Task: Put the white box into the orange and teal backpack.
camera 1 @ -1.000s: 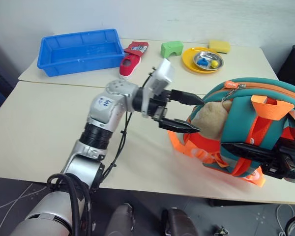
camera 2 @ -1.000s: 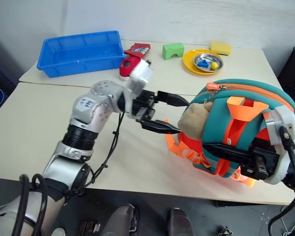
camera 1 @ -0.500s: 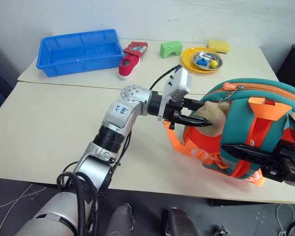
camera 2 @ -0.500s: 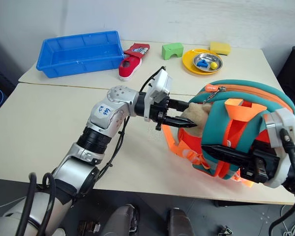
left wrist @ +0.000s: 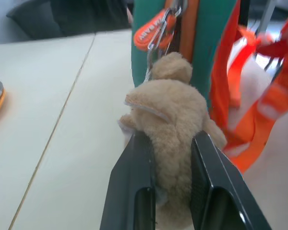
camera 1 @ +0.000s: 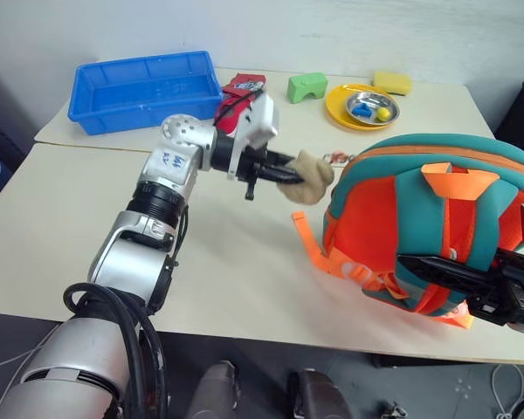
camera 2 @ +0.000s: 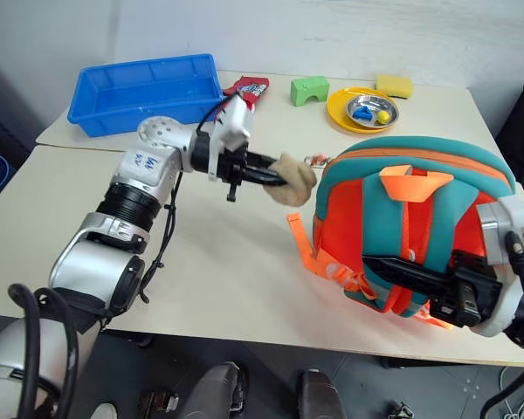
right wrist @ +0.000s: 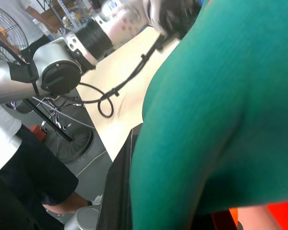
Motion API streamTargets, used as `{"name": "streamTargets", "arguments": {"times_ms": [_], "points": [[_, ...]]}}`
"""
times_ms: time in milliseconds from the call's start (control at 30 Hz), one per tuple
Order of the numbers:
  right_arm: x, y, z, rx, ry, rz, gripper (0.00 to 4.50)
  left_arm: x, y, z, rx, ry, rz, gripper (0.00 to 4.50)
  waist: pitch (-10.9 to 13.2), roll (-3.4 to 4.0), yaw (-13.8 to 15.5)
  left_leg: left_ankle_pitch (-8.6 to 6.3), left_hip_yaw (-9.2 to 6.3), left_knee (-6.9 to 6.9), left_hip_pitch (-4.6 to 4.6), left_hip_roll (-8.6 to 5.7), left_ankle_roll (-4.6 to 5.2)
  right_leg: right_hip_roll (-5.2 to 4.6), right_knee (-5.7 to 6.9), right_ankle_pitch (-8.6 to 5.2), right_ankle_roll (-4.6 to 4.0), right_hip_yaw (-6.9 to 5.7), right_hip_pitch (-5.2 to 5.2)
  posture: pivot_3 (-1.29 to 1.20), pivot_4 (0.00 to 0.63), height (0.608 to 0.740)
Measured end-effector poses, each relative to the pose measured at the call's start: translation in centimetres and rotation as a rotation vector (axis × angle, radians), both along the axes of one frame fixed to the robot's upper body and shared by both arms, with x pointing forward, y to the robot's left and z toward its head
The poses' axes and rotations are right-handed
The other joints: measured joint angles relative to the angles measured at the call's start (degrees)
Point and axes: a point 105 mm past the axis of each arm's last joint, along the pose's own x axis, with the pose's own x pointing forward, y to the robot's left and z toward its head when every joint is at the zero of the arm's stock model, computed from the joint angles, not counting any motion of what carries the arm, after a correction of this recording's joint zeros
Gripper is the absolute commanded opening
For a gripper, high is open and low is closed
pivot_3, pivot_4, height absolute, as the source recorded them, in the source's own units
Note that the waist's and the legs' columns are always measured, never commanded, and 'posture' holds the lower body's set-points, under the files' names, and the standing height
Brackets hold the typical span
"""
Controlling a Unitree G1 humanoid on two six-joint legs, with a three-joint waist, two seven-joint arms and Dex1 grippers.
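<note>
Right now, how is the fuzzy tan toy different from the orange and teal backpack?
The tan plush toy is small, fuzzy and one colour; the backpack is far bigger, smooth, orange with teal trim. The toy hangs in the air, pinched by the left gripper; the backpack rests on the table, held by the right gripper. Both are soft.

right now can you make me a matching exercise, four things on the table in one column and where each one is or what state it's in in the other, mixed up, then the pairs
Things:
1. tan plush toy
2. orange and teal backpack
3. blue bin
4. yellow plate

Places or states:
A. far left part of the table
B. clamped between the fingers of the left hand, held off the table
C. far side of the table, with a small metal dish on it
D. standing at the near right edge, the right hand against one of its teal straps

Pairs: 1-B, 2-D, 3-A, 4-C
</note>
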Motion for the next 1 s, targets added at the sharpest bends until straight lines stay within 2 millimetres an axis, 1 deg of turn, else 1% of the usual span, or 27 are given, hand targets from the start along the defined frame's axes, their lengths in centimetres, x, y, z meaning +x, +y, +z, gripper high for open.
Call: {"name": "streamTargets", "arguments": {"times_ms": [67,100,167,233,300,333,367,433,500,600,667,700,733,800,867,900,967,1000], "points": [[0.1,-0.1,0.0,0.004,-0.012,-0.012,0.00,-0.3,-0.1,-2.8,0.077,-0.028,-0.026,0.53,0.00,0.00,-0.02,0.00,0.00,0.00,0.00,0.00,0.00,0.00,0.00,0.00,0.00,0.01,0.00,0.00,0.150,0.740],[0.2,-0.2,0.0,0.004,-0.019,-0.022,0.00,-0.6,-0.6,-4.5,0.095,-0.010,-0.037,0.53,0.00,0.00,-0.04,0.00,0.00,0.00,0.00,0.01,0.00,0.00,0.01,0.00,0.00,0.01,-0.01,0.00,0.150,0.740],[0.4,-0.4,0.0,0.001,-0.039,-0.044,0.00,-1.4,-1.9,-6.8,0.087,0.033,-0.051,0.53,0.00,0.00,-0.03,-0.01,0.00,0.01,-0.04,0.02,0.01,0.00,0.04,0.00,0.00,0.01,-0.04,0.00,0.150,0.740],[0.7,-0.7,-0.1,-0.011,-0.067,-0.083,0.00,-1.7,-2.9,-6.9,0.067,0.020,-0.062,0.53,0.00,0.00,0.04,-0.02,-0.02,0.02,-0.03,0.01,0.04,-0.02,0.03,0.00,0.00,0.00,-0.03,0.00,0.150,0.740],[1.1,-1.1,-0.2,-0.045,-0.093,-0.123,0.00,-1.9,-3.3,-6.8,0.056,0.023,-0.052,0.53,-0.01,0.02,0.13,-0.04,-0.02,0.03,-0.01,0.00,0.07,-0.03,0.02,0.00,0.00,0.00,-0.02,0.00,0.150,0.740],[1.3,-1.3,-0.4,-0.068,-0.099,-0.143,0.48,-1.9,-3.3,-6.9,0.048,0.036,-0.040,1.04,-0.02,0.03,0.12,-0.03,-0.02,0.03,-0.01,0.00,0.07,-0.02,0.03,0.00,0.00,0.00,-0.01,0.00,0.150,0.740],[1.4,-1.6,-0.7,-0.087,-0.095,-0.161,0.63,-1.8,-3.1,-6.9,0.039,0.054,-0.024,1.19,-0.02,0.03,0.13,-0.03,-0.03,0.03,-0.01,0.00,0.07,-0.02,0.03,0.00,0.00,-0.01,-0.01,0.00,0.150,0.740],[1.5,-2.0,-1.4,-0.109,-0.064,-0.178,1.28,-1.8,-2.6,-6.8,0.023,0.108,0.000,1.81,-0.01,0.02,0.03,-0.01,-0.03,0.03,-0.02,0.00,0.03,-0.01,0.08,0.00,0.00,-0.01,-0.02,0.00,0.150,0.740],[1.3,-2.6,-2.2,-0.128,-0.025,-0.188,1.95,-1.7,-1.0,-6.4,0.008,0.162,0.026,2.44,-0.02,0.03,-0.10,0.02,-0.03,0.01,-0.01,0.02,-0.01,0.01,0.15,0.00,0.00,-0.01,-0.03,0.00,0.150,0.740],[0.8,-4.5,-2.7,-0.176,0.008,-0.243,3.03,-2.1,1.9,-5.0,-0.036,0.249,0.040,3.45,-0.05,0.08,-0.51,0.04,-0.01,-0.08,0.02,0.06,-0.05,0.05,0.15,0.00,0.00,0.00,-0.04,0.00,0.150,0.740],[-0.1,-6.0,-2.4,-0.217,0.030,-0.268,3.68,-2.5,4.3,-4.5,-0.046,0.289,0.065,4.03,-0.07,0.15,-0.67,0.04,-0.01,-0.13,0.06,0.06,-0.05,0.05,0.13,0.00,-0.01,0.01,-0.01,0.00,0.150,0.740],[-0.8,-7.0,-2.1,-0.242,0.043,-0.285,4.02,-2.8,5.9,-4.2,-0.055,0.314,0.082,4.35,-0.07,0.16,-0.74,0.03,0.00,-0.15,0.06,0.05,-0.04,0.05,0.10,0.00,-0.01,0.01,-0.02,0.00,0.150,0.740],[-1.4,-8.2,-1.6,-0.259,0.052,-0.307,4.38,-3.2,7.3,-3.8,-0.068,0.341,0.099,4.50,-0.06,0.16,-0.76,0.02,-0.01,-0.19,0.06,0.06,-0.02,0.05,0.08,0.00,-0.01,0.00,-0.01,0.00,0.150,0.740],[-2.6,-10.8,-0.5,-0.281,0.070,-0.377,4.46,-4.0,9.7,-2.5,-0.125,0.422,0.136,4.50,-0.06,0.15,-0.76,-0.04,-0.04,-0.22,0.07,0.06,0.08,0.03,-0.01,0.00,-0.01,-0.01,0.05,0.00,0.150,0.740],[-3.6,-13.0,0.7,-0.284,0.071,-0.427,4.46,-4.7,11.7,-0.1,-0.216,0.489,0.165,4.50,-0.05,0.13,-0.70,-0.10,-0.05,-0.21,0.07,0.02,0.19,-0.06,-0.17,0.00,-0.01,-0.02,0.06,0.00,0.150,0.740],[-4.0,-14.1,1.3,-0.289,0.068,-0.456,4.46,-4.9,12.8,1.4,-0.258,0.492,0.184,4.50,-0.05,0.14,-0.62,-0.12,-0.08,-0.24,0.13,0.01,0.22,-0.10,-0.27,0.00,-0.01,-0.02,0.13,0.00,0.150,0.740],[-4.5,-16.0,2.0,-0.303,0.059,-0.512,4.46,-5.3,14.6,3.2,-0.306,0.472,0.222,4.50,-0.05,0.14,-0.59,-0.13,-0.08,-0.36,0.25,0.00,0.22,-0.13,-0.38,0.00,-0.02,-0.01,0.21,0.00,0.150,0.740],[-4.6,-16.8,2.2,-0.305,0.048,-0.540,4.46,-5.4,15.2,3.6,-0.319,0.460,0.238,4.50,-0.05,0.14,-0.55,-0.12,-0.05,-0.53,0.39,-0.04,0.22,-0.17,-0.42,0.00,-0.02,0.01,0.29,0.00,0.150,0.740]]}}
